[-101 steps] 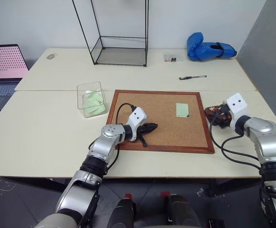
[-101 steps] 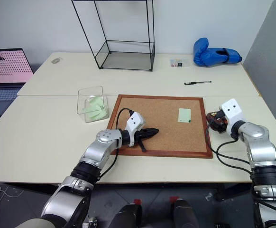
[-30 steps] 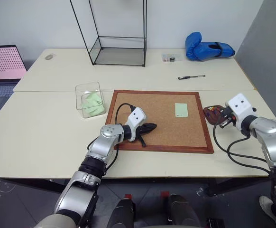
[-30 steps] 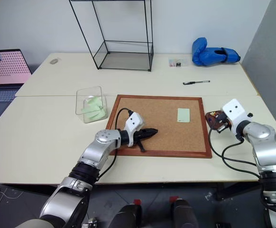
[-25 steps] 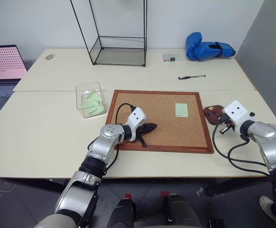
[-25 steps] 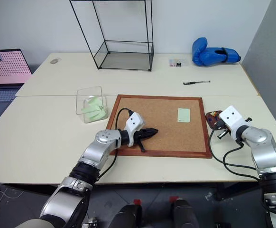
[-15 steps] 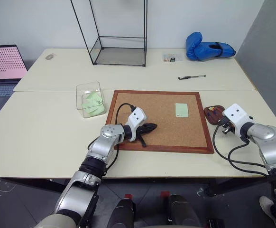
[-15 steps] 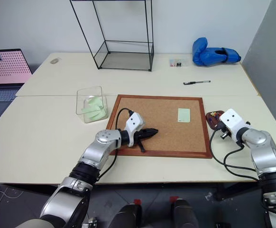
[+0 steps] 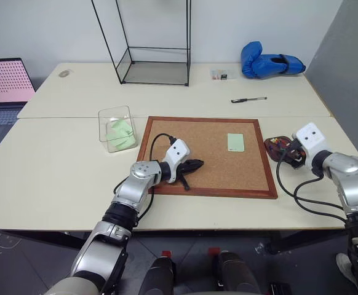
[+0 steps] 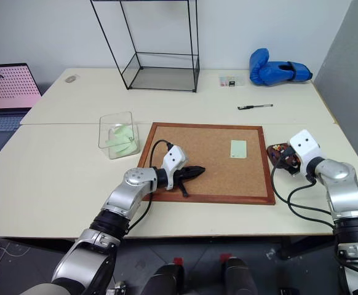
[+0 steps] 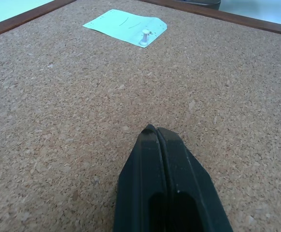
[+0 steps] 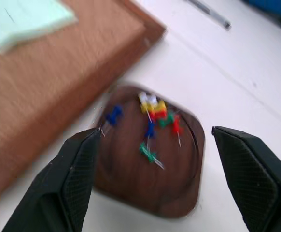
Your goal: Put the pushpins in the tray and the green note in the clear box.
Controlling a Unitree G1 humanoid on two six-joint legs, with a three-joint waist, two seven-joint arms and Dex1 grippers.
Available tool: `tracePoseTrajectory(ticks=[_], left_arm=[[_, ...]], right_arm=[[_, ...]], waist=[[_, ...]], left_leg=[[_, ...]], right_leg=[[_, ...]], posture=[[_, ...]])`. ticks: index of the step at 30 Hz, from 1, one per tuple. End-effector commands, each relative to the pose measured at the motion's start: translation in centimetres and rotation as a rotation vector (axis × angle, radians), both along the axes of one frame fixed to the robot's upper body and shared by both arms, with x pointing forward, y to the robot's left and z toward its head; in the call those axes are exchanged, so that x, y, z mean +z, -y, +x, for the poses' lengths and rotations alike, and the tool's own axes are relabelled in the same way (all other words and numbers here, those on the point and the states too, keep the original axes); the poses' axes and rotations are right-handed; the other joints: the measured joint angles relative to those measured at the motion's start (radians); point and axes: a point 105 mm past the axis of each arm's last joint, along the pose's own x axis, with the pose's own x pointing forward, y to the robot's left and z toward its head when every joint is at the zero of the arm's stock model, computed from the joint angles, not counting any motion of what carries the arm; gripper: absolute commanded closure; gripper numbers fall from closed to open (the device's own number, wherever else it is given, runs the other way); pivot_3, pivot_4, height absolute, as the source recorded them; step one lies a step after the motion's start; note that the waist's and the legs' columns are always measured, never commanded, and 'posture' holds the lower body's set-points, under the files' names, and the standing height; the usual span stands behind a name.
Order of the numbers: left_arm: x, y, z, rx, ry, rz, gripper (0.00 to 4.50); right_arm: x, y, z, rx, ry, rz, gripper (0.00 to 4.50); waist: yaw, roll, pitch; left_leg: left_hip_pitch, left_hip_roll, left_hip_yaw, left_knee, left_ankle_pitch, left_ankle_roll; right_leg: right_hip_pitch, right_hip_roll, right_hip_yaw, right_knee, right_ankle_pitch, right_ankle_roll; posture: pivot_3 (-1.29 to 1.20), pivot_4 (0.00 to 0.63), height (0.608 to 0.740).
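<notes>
Pale worktop (image 9: 62, 166) carries a cork board (image 9: 210, 175) at its centre, with a wire-framed glass case (image 9: 157, 43), a pen (image 9: 250, 99) and a blue boxing glove (image 9: 271, 64) at the far side. Right gripper (image 12: 167, 181) hovers over the tray (image 12: 181, 179), just right of the board; its fingers (image 12: 254, 176), clenched a second ago, now stand spread wide and grasp nothing. Several coloured pushpins (image 12: 152, 123) lie loose in the tray. My judgement: a pin has just been released there, so that delivery looks complete.

One white pushpin (image 11: 144, 37) stands in the corner of the green note (image 11: 126, 26), fixing it to the board's far right part. It needs pulling next before the note can go anywhere.

Left gripper (image 11: 157, 133) rests on the board's near left, fingers pressed together and empty, unmoved. Clear box (image 9: 117, 126) sits left of the board, green slips inside.
</notes>
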Motion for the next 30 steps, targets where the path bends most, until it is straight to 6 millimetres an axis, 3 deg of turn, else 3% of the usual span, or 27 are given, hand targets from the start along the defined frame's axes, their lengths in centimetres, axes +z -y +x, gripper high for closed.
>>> tracePoseTrajectory(ticks=[1, 5, 9, 18, 30], left_arm=[[-2.2, -0.2, -0.6, -0.001, -0.07, 0.056, 4.5], [-2.2, -0.2, -0.6, -0.001, -0.07, 0.055, 4.5], [-2.1, -0.3, -0.6, 0.0, -0.07, 0.055, 4.5], [-2.2, -0.5, -0.8, 0.005, -0.069, 0.059, 4.5], [-2.2, -0.4, -0.9, 0.002, -0.07, 0.058, 4.5]], right_arm=[[1.4, -4.4, -0.7, 0.166, 0.013, 0.126, 0.7], [0.5, -6.8, -0.5, 0.21, 0.0, 0.169, 0.7], [-0.3, -8.5, 0.9, 0.197, 0.005, 0.223, 0.7], [-2.2, -10.8, 2.8, 0.204, -0.023, 0.265, 0.7], [-3.7, -10.7, 2.8, 0.195, -0.06, 0.271, 2.82]], waist=[[0.0, 0.0, 0.0], [0.0, 0.0, 0.0], [0.0, 0.0, 0.0], [-0.002, 0.0, 0.0], [-0.002, 0.0, 0.0]], left_leg=[[0.0, 0.0, 0.0, 0.0, 0.0, 0.0], [0.0, 0.0, 0.0, 0.0, 0.0, 0.0], [0.0, 0.0, 0.0, 0.0, 0.0, 0.0], [0.0, 0.0, 0.0, 0.0, 0.0, 0.0], [0.001, 0.0, 0.0, 0.0, 0.0, 0.0]], right_leg=[[0.0, 0.0, 0.0, 0.0, 0.0, 0.0], [0.0, 0.0, 0.0, 0.0, 0.0, 0.0], [0.0, 0.0, 0.0, 0.0, 0.0, 0.0], [0.0, 0.0, 0.0, 0.0, 0.0, 0.0], [0.0, 0.0, 0.0, 0.001, 0.0, 0.0]], posture=[[0.0, 0.15, 0.74], [0.0, 0.15, 0.74], [0.0, 0.15, 0.74], [0.0, 0.15, 0.74], [0.0, 0.15, 0.74]])
